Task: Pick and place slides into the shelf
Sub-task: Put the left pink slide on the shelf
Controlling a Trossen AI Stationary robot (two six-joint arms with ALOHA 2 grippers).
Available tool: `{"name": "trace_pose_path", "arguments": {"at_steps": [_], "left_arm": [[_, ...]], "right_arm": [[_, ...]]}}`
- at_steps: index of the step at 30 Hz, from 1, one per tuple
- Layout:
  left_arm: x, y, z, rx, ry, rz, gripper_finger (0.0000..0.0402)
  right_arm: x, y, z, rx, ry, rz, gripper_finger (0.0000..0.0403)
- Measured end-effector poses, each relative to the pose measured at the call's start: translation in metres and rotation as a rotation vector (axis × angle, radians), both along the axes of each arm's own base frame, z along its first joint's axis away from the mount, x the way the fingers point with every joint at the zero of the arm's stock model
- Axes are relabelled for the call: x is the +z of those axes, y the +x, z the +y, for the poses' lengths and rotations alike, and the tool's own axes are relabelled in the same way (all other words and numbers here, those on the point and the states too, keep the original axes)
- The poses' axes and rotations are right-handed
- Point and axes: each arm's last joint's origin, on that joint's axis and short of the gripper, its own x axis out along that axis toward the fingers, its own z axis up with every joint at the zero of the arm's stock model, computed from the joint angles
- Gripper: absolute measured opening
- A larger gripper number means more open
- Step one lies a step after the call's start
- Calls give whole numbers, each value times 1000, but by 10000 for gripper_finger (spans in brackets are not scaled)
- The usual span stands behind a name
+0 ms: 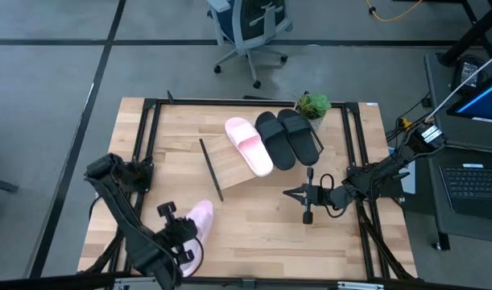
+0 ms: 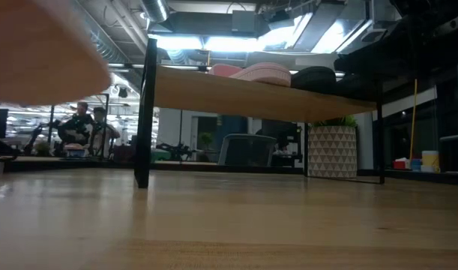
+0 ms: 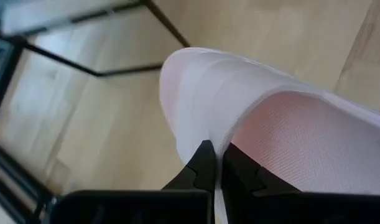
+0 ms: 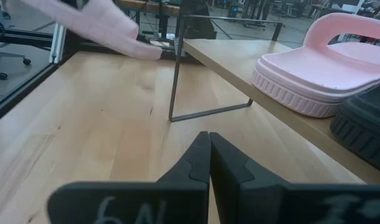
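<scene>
1. Nearest the front edge of the counter (image 1: 262, 234), the left hand (image 1: 183, 238) is clenched on the last pink slide (image 1: 196, 221). In the left wrist view its two dark fingers (image 3: 205, 165) pinch the thin edge of that sandal's strap. That looks like the sensible place to take hold, since the strap is the one part thin enough to fit between them.
2. This sandal seems lifted rather than lying flat. The right wrist view shows it hanging in the air beyond the shelf's end rod. I judge it to be in transit towards the shelf.
3. Further in, at mid-counter on the right, the right hand (image 1: 308, 196) waits with its fingers pressed together on nothing (it is only parked). It points towards the shelf, well apart from the left arm's path.
4. Beyond that stands the shelf (image 1: 229, 165), a slanted board whose bare near part is still free.
5. On its far part lie three sandals side by side: the other pink slide (image 1: 250, 145) and the black pair (image 1: 288, 138). They sit close together, so room is left at the bare end. The fourth sandal would belong there, beside its pink mate.
6. At the far corner of the counter stands a potted plant (image 1: 313, 105), clear of the work.
</scene>
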Motion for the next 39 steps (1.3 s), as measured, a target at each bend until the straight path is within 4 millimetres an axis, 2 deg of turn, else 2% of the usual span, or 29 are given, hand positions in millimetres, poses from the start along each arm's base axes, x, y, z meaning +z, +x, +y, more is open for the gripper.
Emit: {"name": "trace_pose_path", "arguments": {"at_steps": [11, 22, 29, 39], "left_arm": [[43, 1, 34, -116, 123, -166, 2], [66, 8, 65, -155, 275, -228, 2], [66, 1, 57, -189, 231, -209, 2], [71, 4, 61, -166, 363, -339, 2]], "right_arm": [[0, 0, 0, 0, 0, 0, 7], [0, 0, 0, 0, 3, 0, 7], [0, 0, 0, 0, 1, 1, 7], [0, 0, 0, 0, 2, 1, 7]]}}
